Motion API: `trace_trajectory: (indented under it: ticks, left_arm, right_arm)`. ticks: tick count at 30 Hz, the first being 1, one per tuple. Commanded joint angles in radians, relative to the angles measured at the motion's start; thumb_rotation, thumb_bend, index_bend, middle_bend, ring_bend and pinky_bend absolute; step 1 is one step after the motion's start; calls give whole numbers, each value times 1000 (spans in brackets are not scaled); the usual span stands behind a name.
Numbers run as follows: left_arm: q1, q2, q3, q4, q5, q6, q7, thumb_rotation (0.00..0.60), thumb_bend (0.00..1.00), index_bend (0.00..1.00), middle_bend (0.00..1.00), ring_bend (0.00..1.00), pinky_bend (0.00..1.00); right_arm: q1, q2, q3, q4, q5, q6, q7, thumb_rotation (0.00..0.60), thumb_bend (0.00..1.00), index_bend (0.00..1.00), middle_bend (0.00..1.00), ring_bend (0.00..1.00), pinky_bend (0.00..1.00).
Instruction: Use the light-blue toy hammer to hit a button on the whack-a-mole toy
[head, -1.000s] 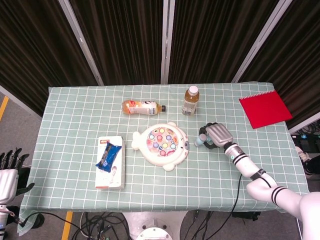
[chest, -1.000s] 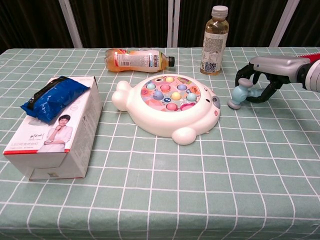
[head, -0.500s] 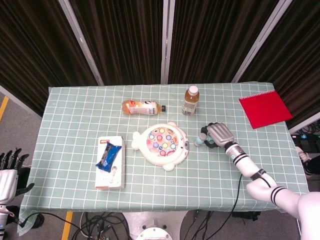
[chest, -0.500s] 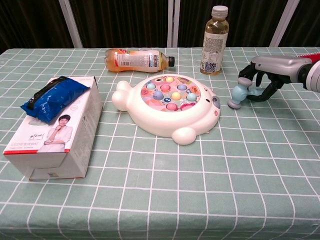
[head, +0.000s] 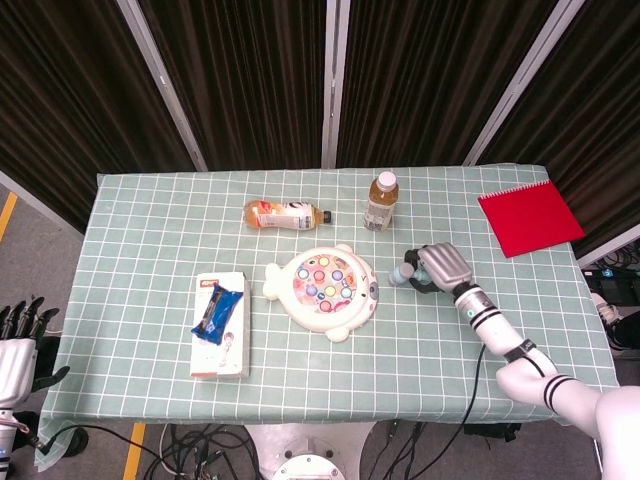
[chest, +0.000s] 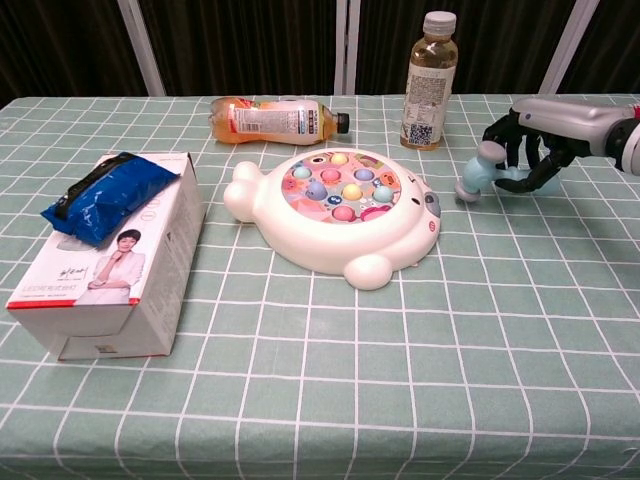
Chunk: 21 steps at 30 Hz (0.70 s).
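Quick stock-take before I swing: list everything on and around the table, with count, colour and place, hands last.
toy hammer: 1, light blue, right of the toy, held off the cloth.
whack-a-mole toy: 1, white with coloured buttons, table centre.
upright bottle: 1, amber drink, white cap, behind the toy.
lying bottle: 1, orange label, dark cap, on its side at the back.
box: 1, white and red, left front.
snack pack: 1, blue, on top of the box.
notebook: 1, red, far right corner.
tablecloth: 1, green check.
right hand: grips the hammer's handle.
left hand: beyond the table's left edge, holds nothing, fingers apart.
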Motion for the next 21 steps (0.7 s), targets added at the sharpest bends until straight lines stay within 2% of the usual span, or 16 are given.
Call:
trace_trajectory:
  ticks: [1, 6, 9, 14, 21]
  left_arm:
    - [0, 0, 1, -1, 3, 1, -3, 600, 0, 172, 66, 0, 0]
    - [3, 3, 3, -2, 7, 6, -4, 600, 0, 172, 66, 0, 0]
    - [2, 5, 3, -4, 10, 7, -5, 600, 0, 172, 66, 0, 0]
    - [-2, 7, 2, -8, 20, 9, -5, 600, 0, 172, 66, 0, 0]
    - [2, 6, 6, -3, 18, 7, -16, 600, 0, 171, 66, 0, 0]
  right_arm:
    - [-7, 40, 1, -41, -27, 48, 15, 600, 420, 702, 613, 479, 587]
    - [-15, 129, 8, -160, -73, 138, -5, 600, 463, 732, 637, 505, 616]
    - [-10, 173, 10, -246, -90, 154, -38, 600, 471, 737, 643, 509, 622]
    - [58, 220, 27, -375, -77, 54, -137, 600, 478, 738, 644, 509, 625]
    - [155, 184, 64, -416, 32, -117, -283, 600, 491, 740, 647, 512, 632]
